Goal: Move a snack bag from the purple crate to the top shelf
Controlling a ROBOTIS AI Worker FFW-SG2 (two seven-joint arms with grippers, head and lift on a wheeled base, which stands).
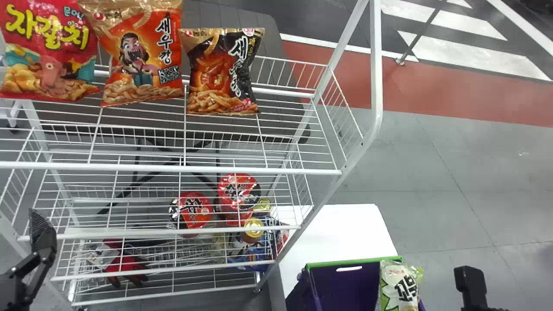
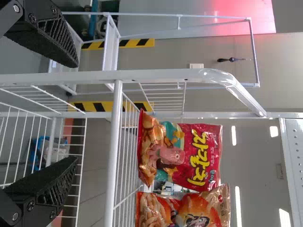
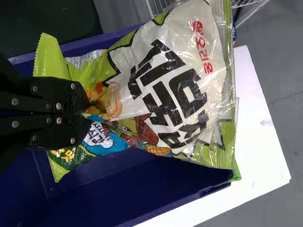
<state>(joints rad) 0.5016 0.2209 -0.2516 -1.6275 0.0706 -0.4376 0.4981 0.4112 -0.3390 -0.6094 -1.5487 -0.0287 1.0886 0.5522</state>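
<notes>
At the head view's lower right, the white-and-green snack bag point(image 1: 399, 285) overlaps the purple crate point(image 1: 317, 285); beside it shows a black part of my right arm point(image 1: 471, 283). In the right wrist view my right gripper point(image 3: 88, 112) is shut on the crumpled end of the bag point(image 3: 175, 90), over the crate's interior point(image 3: 142, 184). The top shelf point(image 1: 298, 169) holds three snack bags in a row. My left gripper point(image 1: 43, 237) is parked at the rack's lower left; in the left wrist view the gripper point(image 2: 73, 113) stands open, with nothing between its fingers.
Lower rack tiers hold red cup noodles point(image 1: 192, 210), cans point(image 1: 253, 227) and red gloves point(image 1: 126, 268). A white table point(image 1: 345, 229) carries the crate. The rack's slanted side post point(image 1: 376, 73) stands between the shelves and the floor at right.
</notes>
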